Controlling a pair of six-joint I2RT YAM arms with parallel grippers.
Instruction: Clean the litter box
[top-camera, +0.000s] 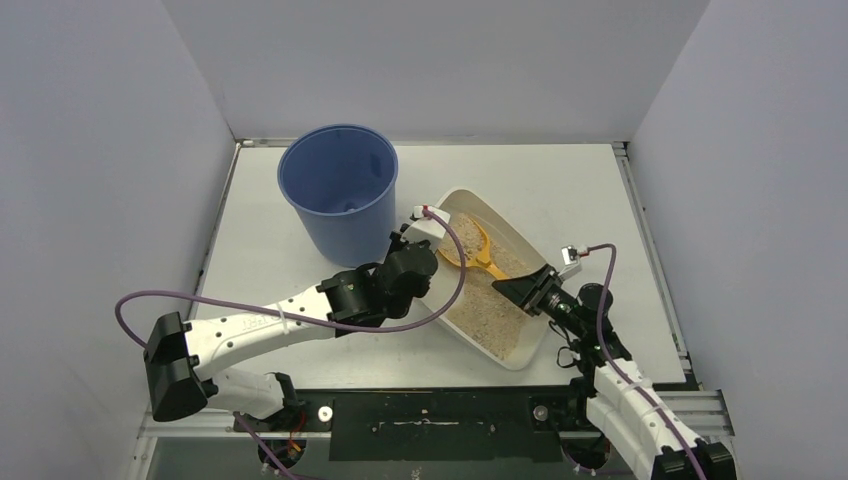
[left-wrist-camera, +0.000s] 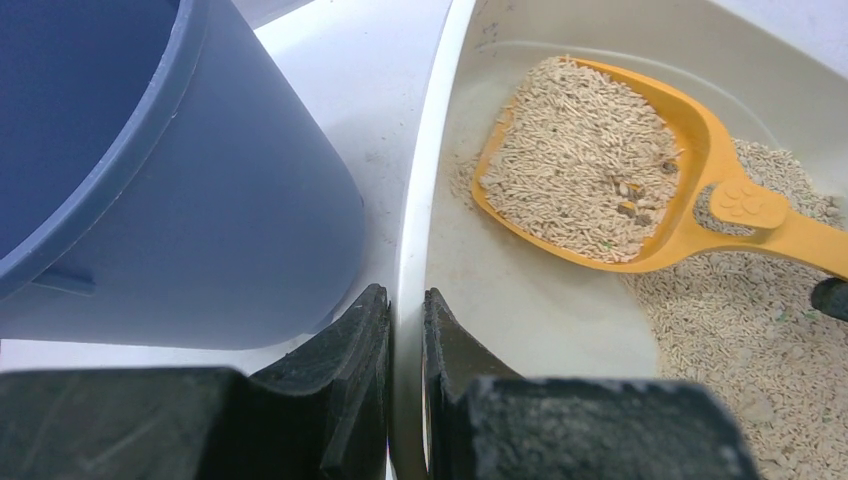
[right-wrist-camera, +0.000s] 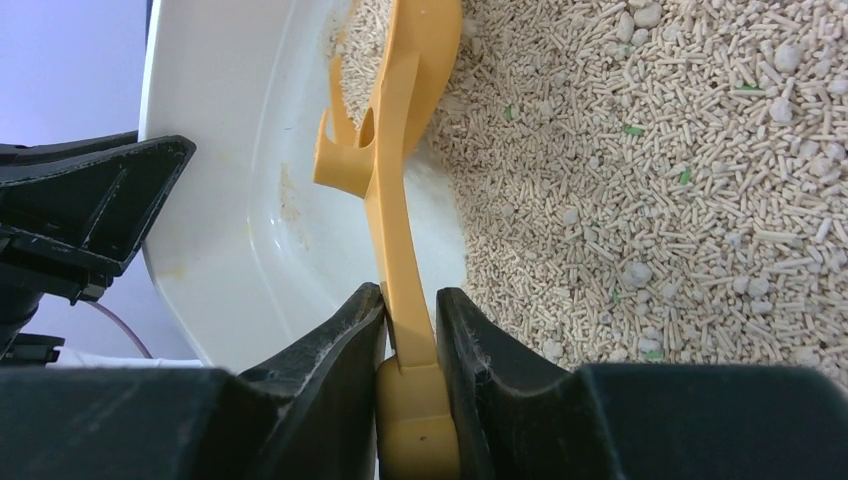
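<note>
- Your right end effector (right-wrist-camera: 410, 300) is gripping the handle of the yellow scoop (left-wrist-camera: 600, 170), with both fingers pressing flat against the handle's sides and only a narrow gap between them.
- Your left end effector (left-wrist-camera: 408, 305) is pinching the rim of the litter box (top-camera: 530, 245). One finger is sitting outside the white wall and the other inside it, so the jaws are standing narrow around the plastic.
- The scoop is carrying a heap of tan granules (right-wrist-camera: 650, 200) in its bowl, and the bowl is lying at the far end of the litter box, where the white floor is showing mostly bare.
- The rest of the granules are lying toward the near end of the litter box, under and beside the handle you are holding.
- The litter box is tilted diagonally, with its left side held up off the white surface (top-camera: 580, 180), between your two arms.
- The blue bucket (top-camera: 340, 200) is standing upright just to the left of the litter box, close to the rim you are pinching; you cannot tell whether the two are touching.
</note>
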